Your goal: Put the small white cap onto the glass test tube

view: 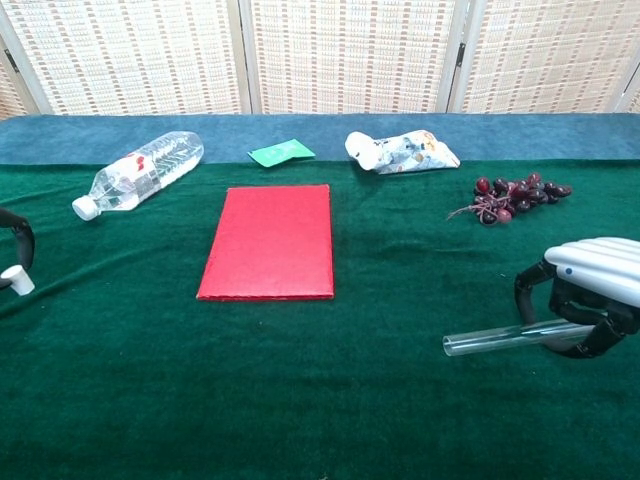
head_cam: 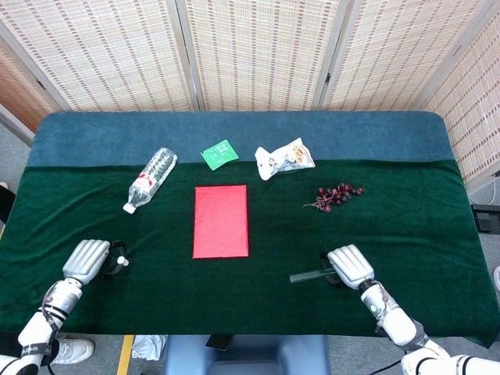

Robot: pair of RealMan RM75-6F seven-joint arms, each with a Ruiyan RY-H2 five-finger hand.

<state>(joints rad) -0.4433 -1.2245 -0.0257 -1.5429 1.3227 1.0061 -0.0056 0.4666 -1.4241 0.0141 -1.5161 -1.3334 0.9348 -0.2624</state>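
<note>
The glass test tube lies almost level near the front right of the green cloth, open end pointing left. My right hand curls its fingers around the tube's right end and grips it. At the front left, my left hand pinches the small white cap at its fingertips. In the chest view only a dark finger of that hand shows at the left edge. Cap and tube are far apart, with about a third of the table's width between them.
A red book lies flat in the middle. Behind it are a plastic water bottle on its side, a green packet, a snack bag and a bunch of dark grapes. The table's front edge is close to both hands.
</note>
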